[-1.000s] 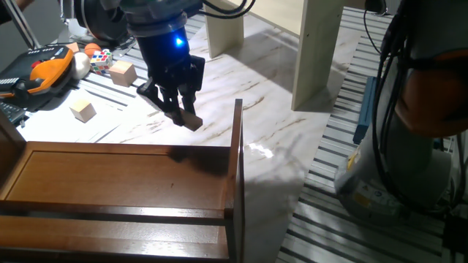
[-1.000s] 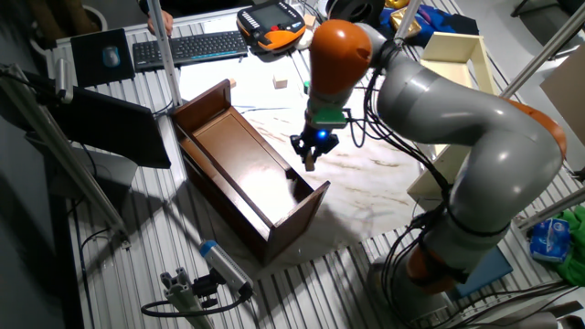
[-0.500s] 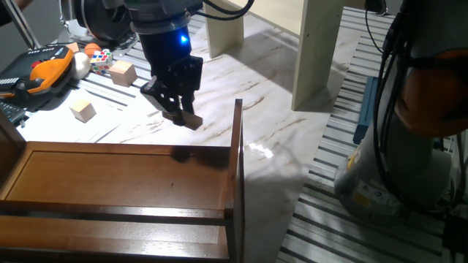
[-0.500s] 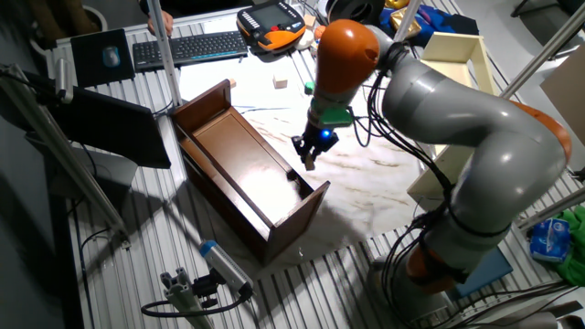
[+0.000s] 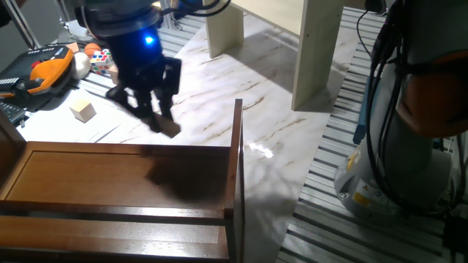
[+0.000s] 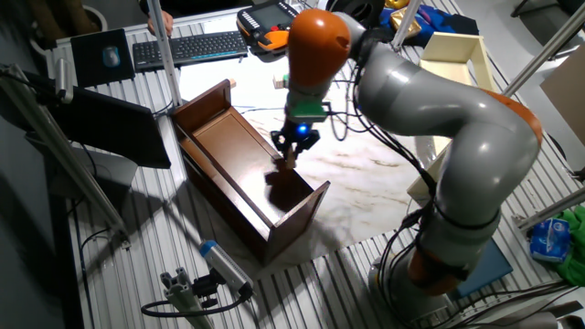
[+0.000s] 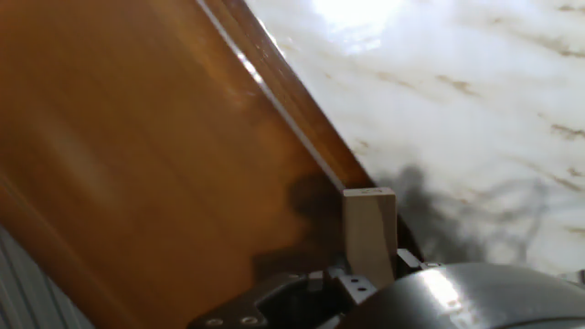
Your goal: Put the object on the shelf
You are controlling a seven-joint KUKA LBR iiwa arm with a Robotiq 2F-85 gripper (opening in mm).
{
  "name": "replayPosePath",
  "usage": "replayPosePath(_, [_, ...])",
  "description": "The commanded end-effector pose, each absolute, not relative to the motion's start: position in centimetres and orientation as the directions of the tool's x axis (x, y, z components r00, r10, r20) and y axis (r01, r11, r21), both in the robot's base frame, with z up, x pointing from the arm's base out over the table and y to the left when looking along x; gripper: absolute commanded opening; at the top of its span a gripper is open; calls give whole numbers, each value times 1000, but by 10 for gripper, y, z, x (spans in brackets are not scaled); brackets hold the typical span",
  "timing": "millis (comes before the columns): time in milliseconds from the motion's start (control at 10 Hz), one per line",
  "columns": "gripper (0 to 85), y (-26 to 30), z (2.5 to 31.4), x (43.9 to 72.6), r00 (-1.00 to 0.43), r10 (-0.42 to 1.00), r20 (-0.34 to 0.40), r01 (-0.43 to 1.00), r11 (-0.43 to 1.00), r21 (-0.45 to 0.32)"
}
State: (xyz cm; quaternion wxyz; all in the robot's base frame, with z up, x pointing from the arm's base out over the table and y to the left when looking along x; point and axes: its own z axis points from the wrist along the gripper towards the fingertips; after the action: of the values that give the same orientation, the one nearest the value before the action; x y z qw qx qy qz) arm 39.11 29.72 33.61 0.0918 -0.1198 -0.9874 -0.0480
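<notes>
My gripper [image 5: 157,120] is shut on the object [image 5: 169,128], a small flat tan wooden block, and holds it in the air just beyond the far edge of the shelf [image 5: 110,179]. In the other fixed view the gripper [image 6: 291,157] hangs over the shelf's [image 6: 228,164] right edge with the block [image 6: 291,164] at its tips. In the hand view the block [image 7: 369,230] sticks out upright, right at the shelf's brown board [image 7: 137,155] edge, with marble table on the right.
A light wooden cube [image 5: 83,110] lies on the table left of the gripper. An orange pendant [image 5: 44,66], balls and a Rubik's cube [image 5: 102,58] sit at far left. Pale cream table legs [image 5: 318,51] stand behind. The shelf's upright side panel [image 5: 237,175] rises at right.
The gripper has moved left and toward the shelf with the block in it, from over the marble to the shelf's far edge. Its shadow now falls on the shelf board.
</notes>
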Motion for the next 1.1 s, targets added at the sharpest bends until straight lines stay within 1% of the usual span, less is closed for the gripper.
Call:
replayPosePath(0, [0, 330, 334, 392, -948, 262, 183, 277, 959, 63])
replayPosePath(300, [0, 352, 324, 403, -916, 359, 181, 372, 927, 45])
replayPosePath(700, [0, 358, 307, 421, -907, 387, 166, 398, 917, 37])
replayPosePath(800, [170, 358, 303, 424, -904, 395, 161, 405, 914, 33])
replayPosePath(900, [170, 359, 300, 426, -902, 403, 156, 412, 910, 33])
replayPosePath(1000, [340, 360, 299, 426, -900, 408, 154, 418, 908, 35])
